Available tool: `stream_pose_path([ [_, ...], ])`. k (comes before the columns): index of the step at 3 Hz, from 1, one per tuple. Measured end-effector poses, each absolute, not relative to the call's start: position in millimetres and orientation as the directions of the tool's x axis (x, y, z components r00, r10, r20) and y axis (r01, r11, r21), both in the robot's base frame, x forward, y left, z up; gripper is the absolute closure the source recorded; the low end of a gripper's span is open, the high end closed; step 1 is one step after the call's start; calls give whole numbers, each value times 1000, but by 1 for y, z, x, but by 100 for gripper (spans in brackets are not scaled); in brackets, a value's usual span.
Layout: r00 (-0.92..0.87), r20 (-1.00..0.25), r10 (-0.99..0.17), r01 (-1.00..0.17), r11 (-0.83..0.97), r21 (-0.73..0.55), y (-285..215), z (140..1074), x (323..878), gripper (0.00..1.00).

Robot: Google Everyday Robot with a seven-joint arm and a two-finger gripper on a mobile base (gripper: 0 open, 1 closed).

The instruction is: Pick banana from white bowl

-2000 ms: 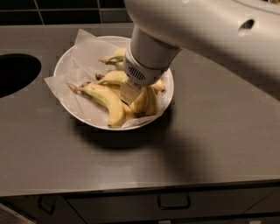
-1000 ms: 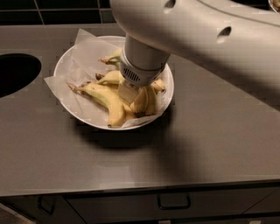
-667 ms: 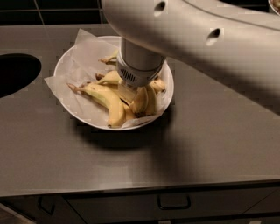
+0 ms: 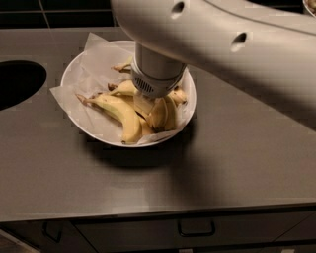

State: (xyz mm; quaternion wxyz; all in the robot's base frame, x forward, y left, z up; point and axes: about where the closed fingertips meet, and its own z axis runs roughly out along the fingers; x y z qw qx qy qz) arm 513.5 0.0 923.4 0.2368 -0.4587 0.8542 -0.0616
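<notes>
The white bowl (image 4: 190, 105), lined with crumpled white paper (image 4: 95, 49), sits on the grey counter left of centre. Several yellow bananas lie in it: a long one (image 4: 118, 111) across the front left, others at the right (image 4: 167, 111) and at the back (image 4: 123, 67). My gripper (image 4: 147, 102) is down inside the bowl, among the bananas at its middle. The thick white wrist (image 4: 155, 74) and arm above hide most of it and the bowl's back right part.
A dark round opening (image 4: 17, 81) is cut into the counter at the far left. The counter's front edge runs along the bottom, with drawer handles (image 4: 196, 230) below it. A dark tiled wall (image 4: 59, 12) stands behind the counter.
The arm has swung leftward over the bowl and now covers more of its back. The wrist has shifted slightly left. The bananas have not visibly moved.
</notes>
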Motion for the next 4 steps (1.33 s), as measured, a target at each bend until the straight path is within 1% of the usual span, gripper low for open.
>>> stream_pose_path([
  [2,-487,-329,-809,-740,583,-337,-3,924,513,100],
  [4,-560,-298,-773,-683,634,-363,-19,920,511,100],
])
